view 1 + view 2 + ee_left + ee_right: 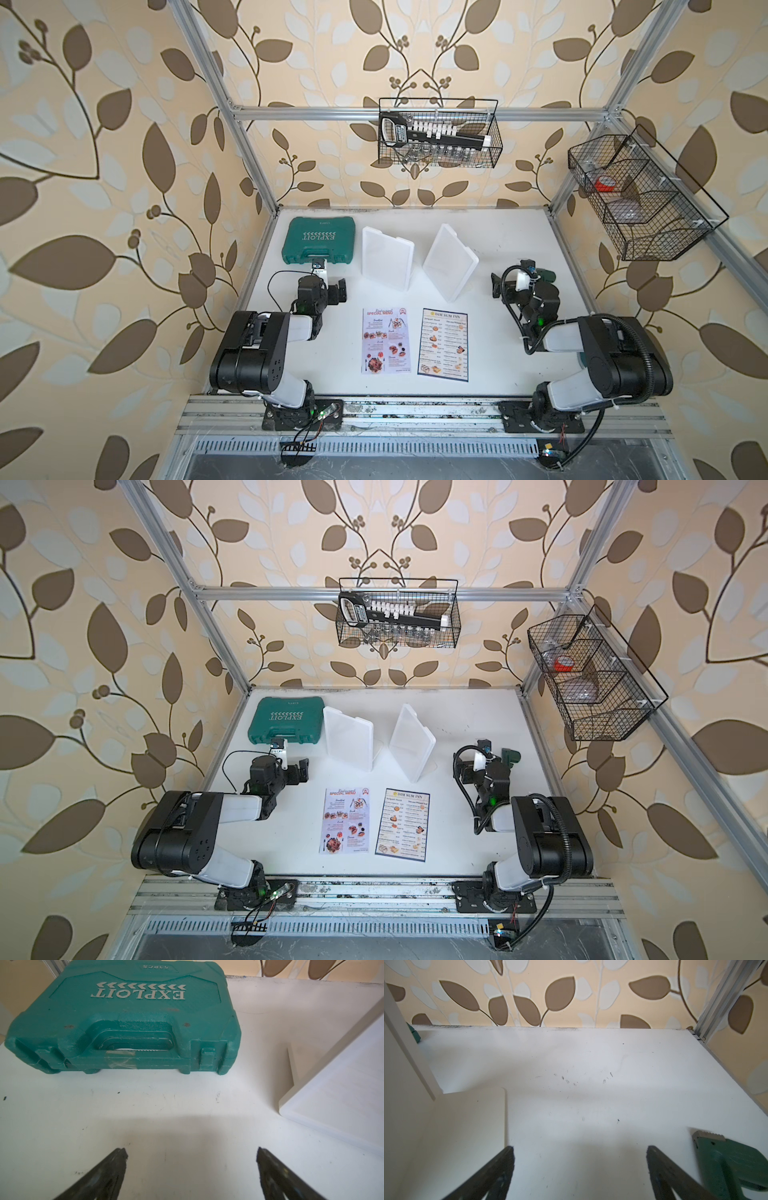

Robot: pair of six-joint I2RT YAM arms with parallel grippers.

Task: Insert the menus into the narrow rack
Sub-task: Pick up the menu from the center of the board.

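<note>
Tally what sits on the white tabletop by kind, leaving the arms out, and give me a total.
Green tool case: 1
Menus: 2 (Special Menu, Dim Sum Inn menu)
White racks: 2 (rack beside the case, rack nearer the right arm)
Small green objects: 2
Total: 7
</note>
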